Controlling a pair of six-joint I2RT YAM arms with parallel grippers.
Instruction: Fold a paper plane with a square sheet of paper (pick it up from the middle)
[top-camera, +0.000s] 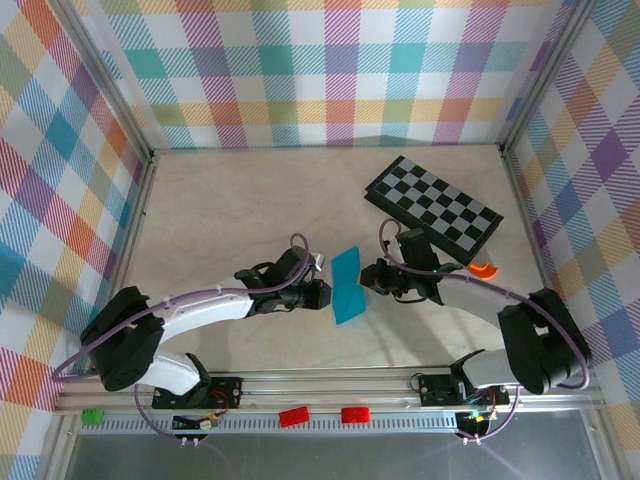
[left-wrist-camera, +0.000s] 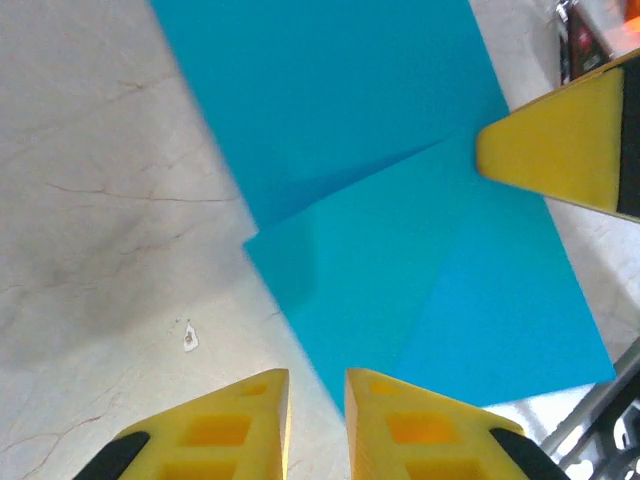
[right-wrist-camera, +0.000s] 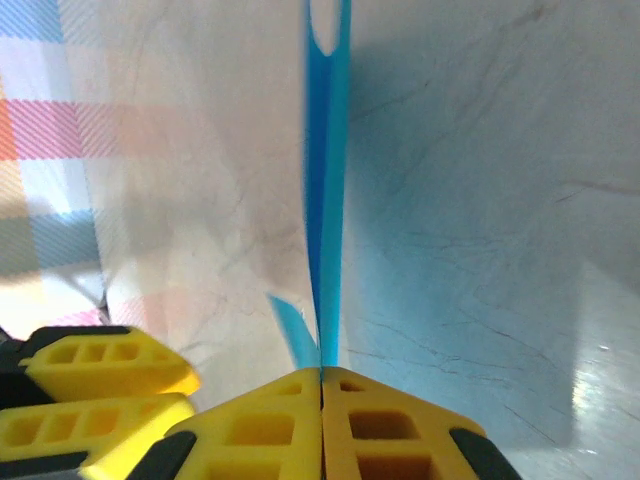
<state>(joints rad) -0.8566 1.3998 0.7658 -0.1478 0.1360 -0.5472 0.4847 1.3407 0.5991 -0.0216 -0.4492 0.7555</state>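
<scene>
Paper | square sheet of paper (top-camera: 347, 285), folded, sits between our two hands, long axis crosswise to both | right hand (right-wrist-camera: 322, 378) pinched shut on its edge, sheet edge-on straight ahead | left hand (left-wrist-camera: 317, 400) narrowly parted, sheet edge just ahead; we judge both equally near

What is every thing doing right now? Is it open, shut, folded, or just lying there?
Paper: folded, with creases, pinched by the right fingers.
Right fingers: shut on the paper.
Left fingers: a little open, with the paper's edge at the gap.
Board: lying flat on the table, nothing touching it.
Orange piece: lying on the table beside the board.
</scene>
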